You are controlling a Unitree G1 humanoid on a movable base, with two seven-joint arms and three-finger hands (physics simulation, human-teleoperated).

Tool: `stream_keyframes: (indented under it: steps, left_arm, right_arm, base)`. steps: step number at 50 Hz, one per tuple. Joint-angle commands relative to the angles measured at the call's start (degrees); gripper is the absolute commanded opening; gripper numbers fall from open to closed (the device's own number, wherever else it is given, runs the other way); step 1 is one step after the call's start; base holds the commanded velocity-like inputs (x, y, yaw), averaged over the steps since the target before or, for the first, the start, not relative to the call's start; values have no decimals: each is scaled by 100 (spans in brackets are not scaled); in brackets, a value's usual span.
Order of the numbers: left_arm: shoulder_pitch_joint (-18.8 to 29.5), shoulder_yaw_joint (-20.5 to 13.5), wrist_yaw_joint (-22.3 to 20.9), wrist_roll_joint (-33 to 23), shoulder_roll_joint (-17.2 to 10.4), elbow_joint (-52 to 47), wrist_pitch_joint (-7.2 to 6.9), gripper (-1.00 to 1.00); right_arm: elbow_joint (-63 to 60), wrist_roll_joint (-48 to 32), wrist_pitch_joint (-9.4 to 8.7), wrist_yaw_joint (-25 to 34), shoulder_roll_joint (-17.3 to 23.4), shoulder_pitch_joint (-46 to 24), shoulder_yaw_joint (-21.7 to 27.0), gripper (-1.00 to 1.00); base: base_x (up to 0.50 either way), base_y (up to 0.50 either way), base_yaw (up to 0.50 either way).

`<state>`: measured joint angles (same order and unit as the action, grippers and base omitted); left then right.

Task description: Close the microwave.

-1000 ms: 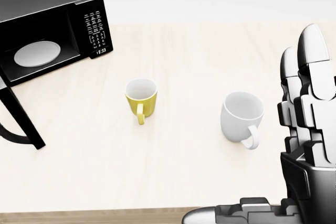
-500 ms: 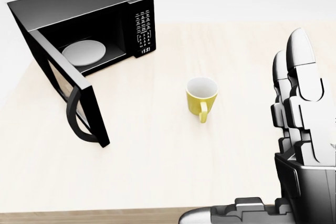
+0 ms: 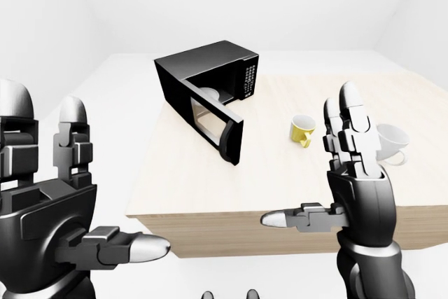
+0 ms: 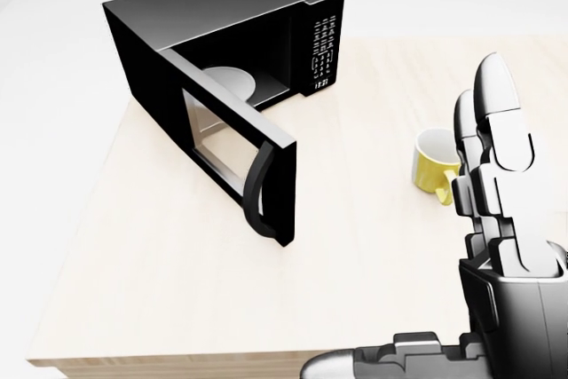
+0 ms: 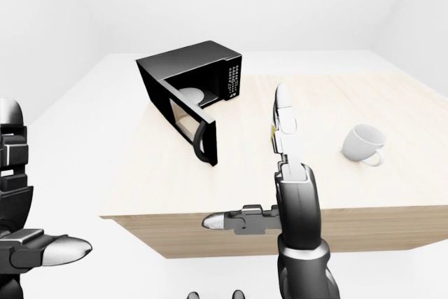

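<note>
Right hand: raised at the right of the left-eye view, fingers straight up and thumb out sideways, spread wide and holding nothing; it hangs short of the table's near edge. Left hand: at the lower left of the same view, likewise wide and empty, well apart from the table.

Microwave: stands on the upper left part of the light wooden table, keypad on its right face. Its door is swung out toward the table's near edge, hinged at the left, the curved handle on its free end; the turntable plate shows inside the cavity. A yellow mug stands right of the door, partly behind the right hand in the head view.

Step in hand, as judged: the approach, with neither hand near the door. The next move calls for bringing a hand to the outer face of the door's free end and pushing it round toward the cavity.

Differences between views: the head view omits the left hand; only the eye views show it, and also a white mug further right.
</note>
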<state>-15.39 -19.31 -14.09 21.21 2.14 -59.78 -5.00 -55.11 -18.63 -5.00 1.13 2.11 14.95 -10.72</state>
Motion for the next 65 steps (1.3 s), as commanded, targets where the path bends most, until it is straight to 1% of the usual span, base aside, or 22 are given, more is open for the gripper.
stream_keyframes:
  steps: [1,4,22,24,35,37,38,42,52,55,60,65]
  left_arm:
    - [115,-87,-97,-107,83,32,0,100]
    - [43,-24,-145,-166,118,8,0,100]
    - [42,-43,-179,-164,135,-12,0,100]
    - [62,-38,-103,-104,68,-21,0,100]
    - [38,26,-158,-231,135,7,0,100]
    - [88,14,-117,-218,100,-20,0,100]
    - [68,7,-126,-208,146,-1,0,100]
    - [101,-22,-85,-155,134,48,0,100]
    - [27,124,-98,-275,129,116,0,100]
    - [20,114,-102,-252,134,89,0,100]
    - [-33,243,-140,-427,128,104,0,100]
    - [-12,219,-154,-426,112,43,0,100]
  right_arm:
    - [87,3,0,-13,0,-4,-3,100]
    - [102,3,0,-12,-1,-14,-2,100]
    - [94,-12,0,-22,-3,-11,-25,100]
    - [86,-14,0,-23,-2,-18,-28,100]
    - [93,31,0,-55,-10,-15,3,100]
    - [113,24,0,-46,-2,-12,-4,100]
    - [139,-49,0,-89,-1,-28,-12,100]
    - [303,-63,0,-132,-42,-109,20,100]
    - [240,-163,0,-171,-54,-135,-14,100]
    - [253,-160,0,-176,-52,-133,-22,100]
    - [282,-147,0,-181,-48,-142,-20,100]
    - [277,-157,0,-184,-57,-160,-18,100]
  base:
    - [0,50,0]
    - [0,50,0]
    - [0,50,0]
    - [0,50,0]
    - [0,50,0]
    - [0,38,0]
    - [0,30,0]
    - [0,0,0]
    - [0,0,0]
    - [0,0,0]
    - [0,0,0]
    - [0,0,0]
